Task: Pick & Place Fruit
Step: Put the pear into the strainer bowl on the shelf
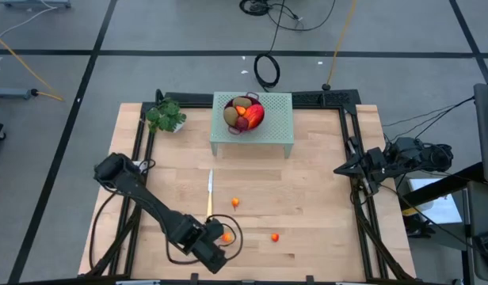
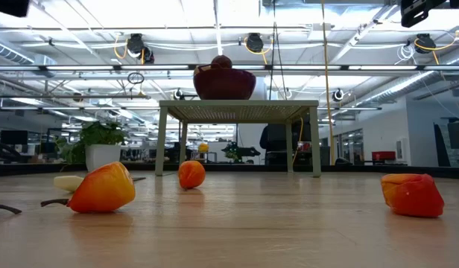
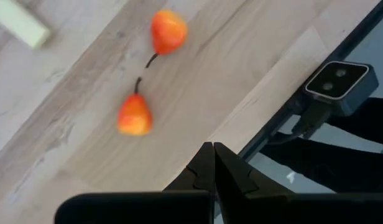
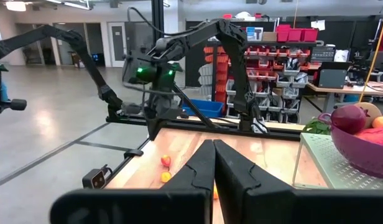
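Note:
Four small orange-red fruits lie on the wooden table: two point(image 1: 226, 237) beside my left gripper, one point(image 1: 236, 203) nearer the middle, one point(image 1: 275, 236) to the right. My left gripper point(image 1: 216, 249) hangs over the table's near edge, pointing steeply down, shut and empty. Its wrist view shows two of the stemmed fruits point(image 3: 134, 115) point(image 3: 168, 31) lying beyond the fingertips point(image 3: 213, 149). A dark red bowl point(image 1: 244, 115) with larger fruit stands on a pale green stand point(image 1: 276, 131) at the far middle. My right gripper point(image 4: 213, 146) waits shut at the table's right edge point(image 1: 339, 169).
A slim yellow-handled knife point(image 1: 210, 194) lies left of the loose fruits, its handle end point(image 3: 20, 25) close to them. A potted green plant point(image 1: 166, 117) stands far left. A small camera point(image 3: 337, 87) sits at the near edge. Black frame rails run along the table's sides.

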`<state>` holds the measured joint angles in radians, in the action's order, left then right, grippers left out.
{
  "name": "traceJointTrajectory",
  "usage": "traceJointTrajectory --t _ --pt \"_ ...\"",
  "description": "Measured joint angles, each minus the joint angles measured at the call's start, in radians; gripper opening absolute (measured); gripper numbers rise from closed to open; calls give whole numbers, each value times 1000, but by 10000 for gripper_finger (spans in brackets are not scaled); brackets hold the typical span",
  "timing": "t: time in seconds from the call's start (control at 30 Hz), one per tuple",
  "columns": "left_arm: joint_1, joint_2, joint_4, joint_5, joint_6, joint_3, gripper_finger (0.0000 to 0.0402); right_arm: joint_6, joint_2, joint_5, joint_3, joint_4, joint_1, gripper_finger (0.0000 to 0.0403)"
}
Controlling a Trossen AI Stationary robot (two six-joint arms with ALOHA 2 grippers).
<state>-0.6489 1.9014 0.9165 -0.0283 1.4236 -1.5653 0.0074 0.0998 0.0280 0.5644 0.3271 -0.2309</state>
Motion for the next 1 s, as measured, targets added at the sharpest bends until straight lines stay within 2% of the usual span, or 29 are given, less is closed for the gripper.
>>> traceJointTrajectory --t 0.07,0.27,0.43,0.57,0.77,1.0 --pt "1 27 15 -8 -7 -17 1 0 0 0 0 0 0 0" --pt "8 57 47 -129 -7 -20 0 -32 0 -1 0 0 0 0" --pt "8 53 62 -72 -7 -20 5 -45 0 0 0 0 0 0" --pt "9 53 71 -40 -2 -21 25 -45 0 0 0 0 0 0" --pt "10 53 70 6 4 -21 92 -45 0 0 0 0 0 0" --pt "9 53 73 58 53 -8 218 -45 0 0 0 0 0 0"
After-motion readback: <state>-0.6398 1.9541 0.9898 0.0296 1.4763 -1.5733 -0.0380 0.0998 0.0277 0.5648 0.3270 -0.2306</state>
